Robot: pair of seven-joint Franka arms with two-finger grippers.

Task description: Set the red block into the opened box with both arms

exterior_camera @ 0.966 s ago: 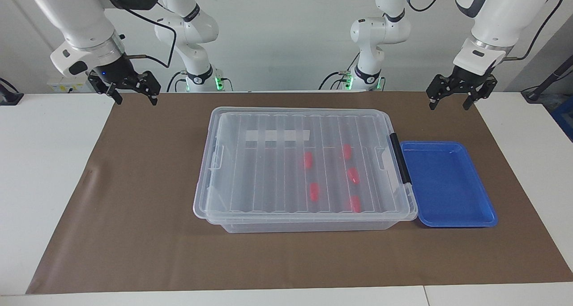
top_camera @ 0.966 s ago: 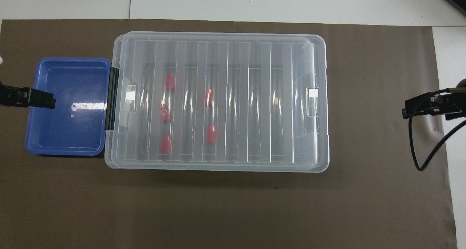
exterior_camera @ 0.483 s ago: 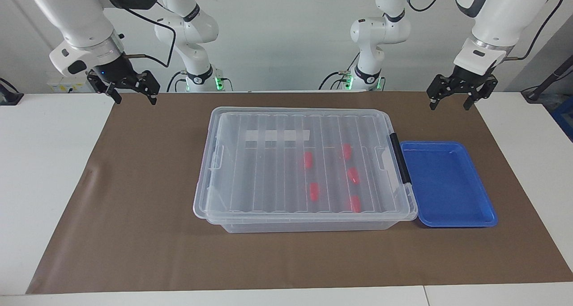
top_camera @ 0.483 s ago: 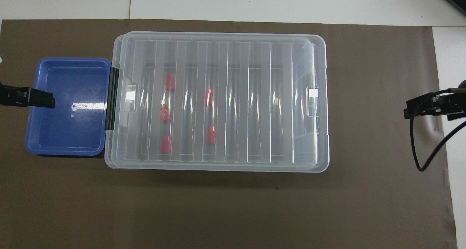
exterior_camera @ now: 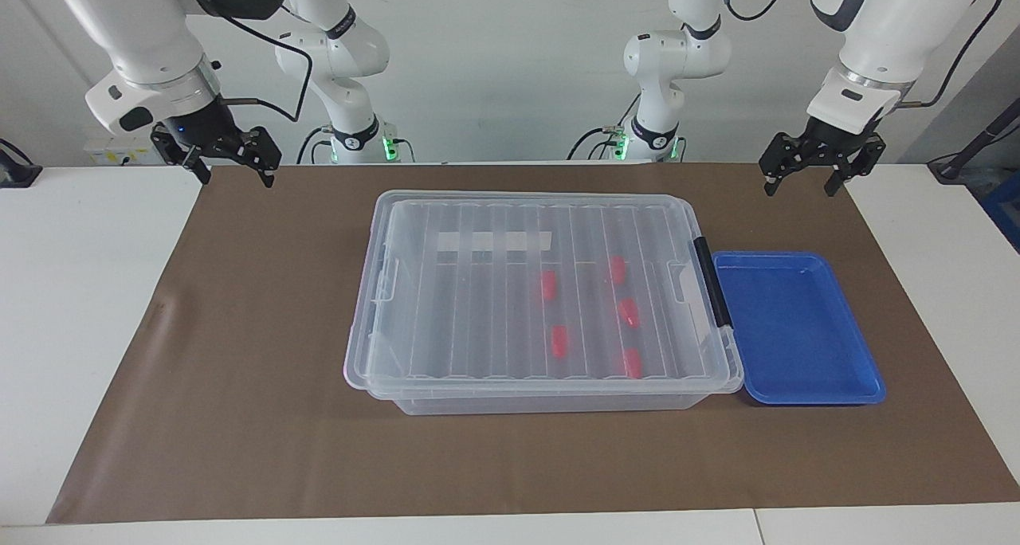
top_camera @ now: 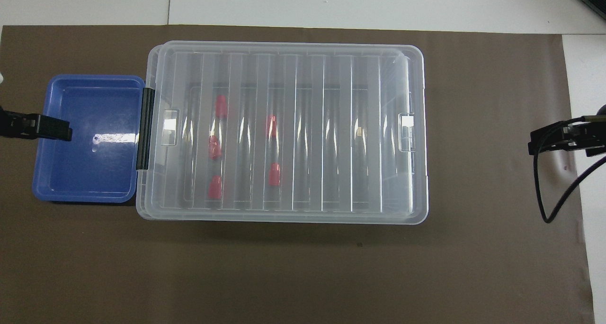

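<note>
Five red blocks [exterior_camera: 627, 311] apparently lie inside the lidded box [exterior_camera: 398, 370]; left end effector [exterior_camera: 799, 181] and right end effector [exterior_camera: 233, 172] hang wide, empty.

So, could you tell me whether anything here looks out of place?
Yes: the box has its lid on, and all five red blocks already lie inside it, while the blue tray beside it holds nothing. Nothing is spilled or damaged.

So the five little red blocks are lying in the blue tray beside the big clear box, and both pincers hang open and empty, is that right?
Not quite. The five red blocks lie inside the clear box, under its lid; the blue tray beside it holds nothing, as both views show. The rest stands: the left pincer and right pincer hang open and empty.
</note>
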